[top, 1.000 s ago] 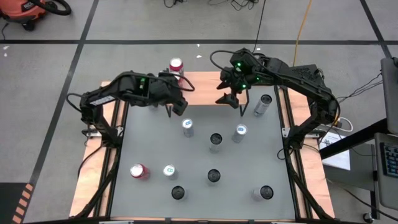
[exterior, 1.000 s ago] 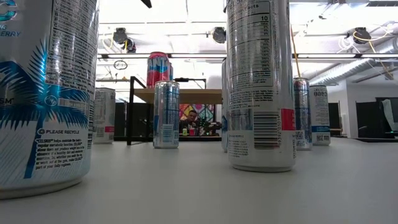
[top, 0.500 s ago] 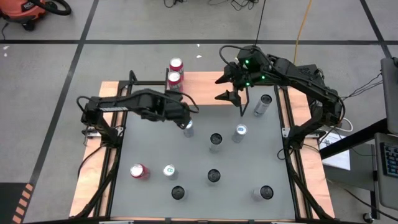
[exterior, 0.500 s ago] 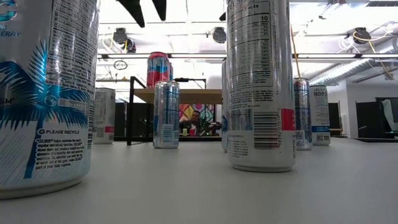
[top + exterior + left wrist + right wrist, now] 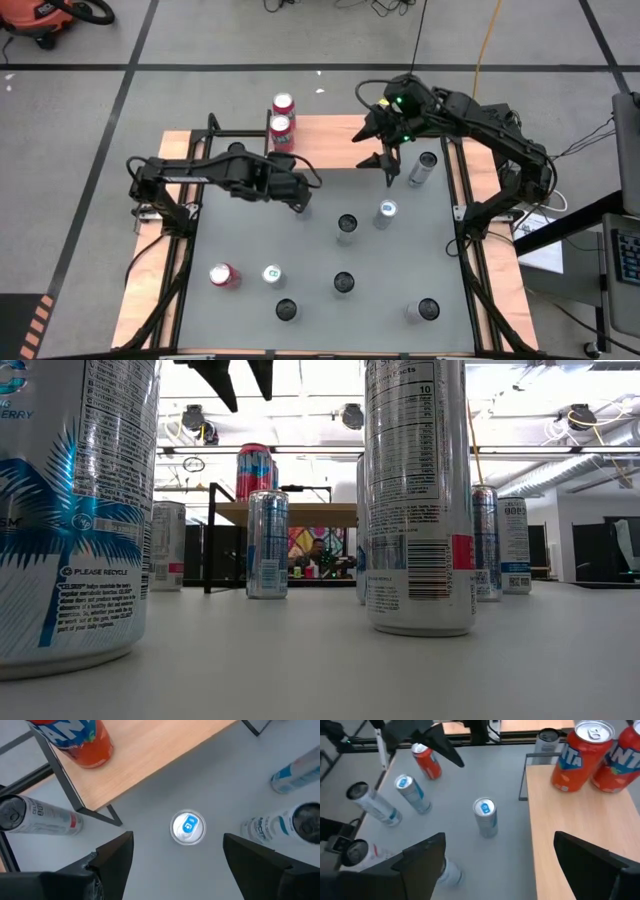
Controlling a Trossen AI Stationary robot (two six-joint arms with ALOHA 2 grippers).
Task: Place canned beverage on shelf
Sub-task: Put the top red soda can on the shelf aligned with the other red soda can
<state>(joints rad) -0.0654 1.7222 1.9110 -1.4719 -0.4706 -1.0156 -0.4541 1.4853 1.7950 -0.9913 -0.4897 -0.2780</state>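
High view: my left jaws hang over the silver blue-topped can that stands just in front of the shelf, near the table's middle. Through my left wrist camera that can sits between my two dark fingers, which stand spread and apart from it, gripping nothing. Two red cans stand together on the shelf's wooden top, toward its left end as seen from above. My right jaws hover spread and empty above the shelf's right part, with a silver dark-topped can standing just beside them on the table. More cans stand scattered across the grey table, among them another red one near its front left.
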